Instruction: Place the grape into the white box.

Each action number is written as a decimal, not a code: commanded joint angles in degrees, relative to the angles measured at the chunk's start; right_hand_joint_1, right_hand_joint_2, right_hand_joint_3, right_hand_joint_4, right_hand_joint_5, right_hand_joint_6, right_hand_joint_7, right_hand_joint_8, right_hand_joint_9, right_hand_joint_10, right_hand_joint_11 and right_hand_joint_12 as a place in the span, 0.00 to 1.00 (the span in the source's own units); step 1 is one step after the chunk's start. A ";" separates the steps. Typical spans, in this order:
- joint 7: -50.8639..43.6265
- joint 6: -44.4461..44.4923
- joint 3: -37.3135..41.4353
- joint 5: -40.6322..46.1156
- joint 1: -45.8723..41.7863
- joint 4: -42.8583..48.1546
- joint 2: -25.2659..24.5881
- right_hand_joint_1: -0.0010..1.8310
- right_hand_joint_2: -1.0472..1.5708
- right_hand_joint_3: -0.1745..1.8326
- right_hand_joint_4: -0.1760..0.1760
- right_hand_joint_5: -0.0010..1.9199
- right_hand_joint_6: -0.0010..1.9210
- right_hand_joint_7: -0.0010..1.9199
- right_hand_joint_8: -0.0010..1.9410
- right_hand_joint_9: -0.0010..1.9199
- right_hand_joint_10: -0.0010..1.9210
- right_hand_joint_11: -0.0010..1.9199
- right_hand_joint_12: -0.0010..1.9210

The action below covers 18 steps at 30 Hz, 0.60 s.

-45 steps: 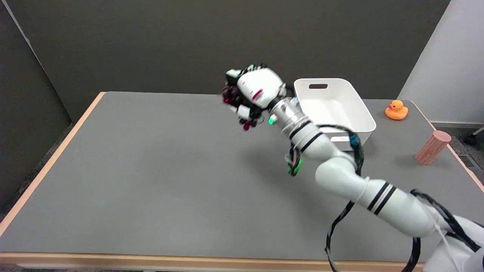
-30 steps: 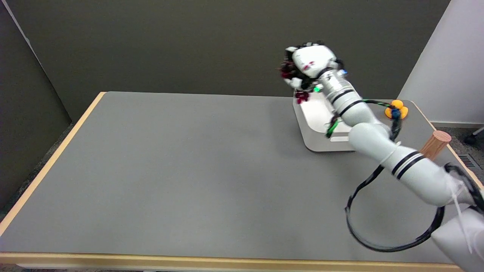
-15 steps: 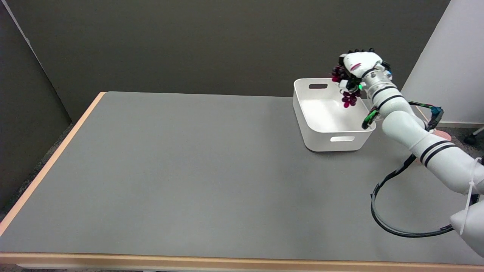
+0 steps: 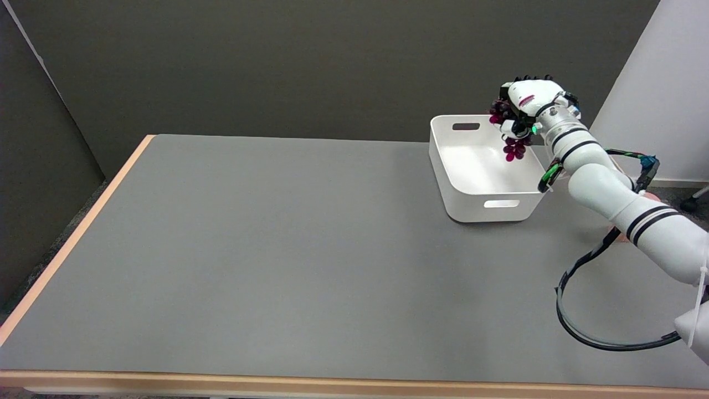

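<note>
Slightly lowered since half second ago: right hand, grape bunch with it; grey table unchanged; white box seen below; grapes gripped in closed fingers, hung over box's right rim

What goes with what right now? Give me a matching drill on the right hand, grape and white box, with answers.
Things:
1. right hand
2. grape
3. white box

States:
A. nothing lying inside it
B. hangs over the box's right side
C. raised above the box's far right corner, holding the bunch

Pairs: 1-C, 2-B, 3-A
</note>
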 commanded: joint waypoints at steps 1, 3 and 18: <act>18.87 5.73 -1.49 2.03 -4.72 1.74 1.01 0.47 0.69 0.52 0.39 0.18 0.47 0.30 0.47 0.32 0.63 0.07 0.95; 22.95 7.89 -1.48 1.83 -6.08 2.07 0.93 0.24 0.63 0.56 0.57 0.04 0.13 0.04 0.11 0.03 0.35 0.05 0.63; 26.90 12.65 2.64 1.47 -16.60 10.88 0.92 0.17 0.62 0.53 0.56 0.00 0.04 0.00 0.00 0.00 0.10 0.00 0.52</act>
